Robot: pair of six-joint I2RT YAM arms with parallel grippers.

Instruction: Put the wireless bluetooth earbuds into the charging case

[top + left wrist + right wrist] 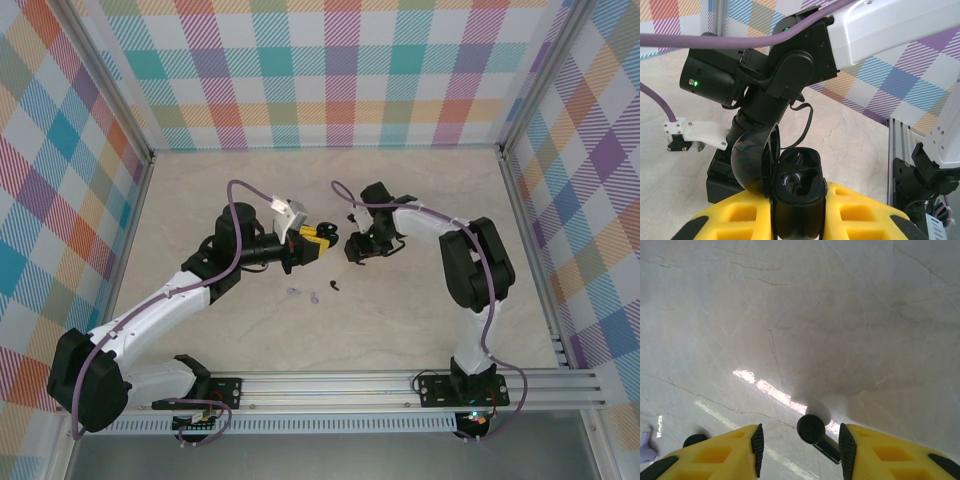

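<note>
Two hands: left hand (799, 220) pinches the open black plastic charging case (797, 185); right hand (800, 447), spread, straddles a tiny black comma-shaped earbud (812, 430) on the desk (790, 315). Likely light, slippery; grip its bulb.

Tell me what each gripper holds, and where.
Left gripper clamps the open black case by its lower body. Right gripper holds nothing: its fingers stand apart around a black earbud on the table.

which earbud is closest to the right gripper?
The black earbud, lying on the table between the right gripper's open fingers. The lavender earbud sits off at the wrist view's left edge.
</note>
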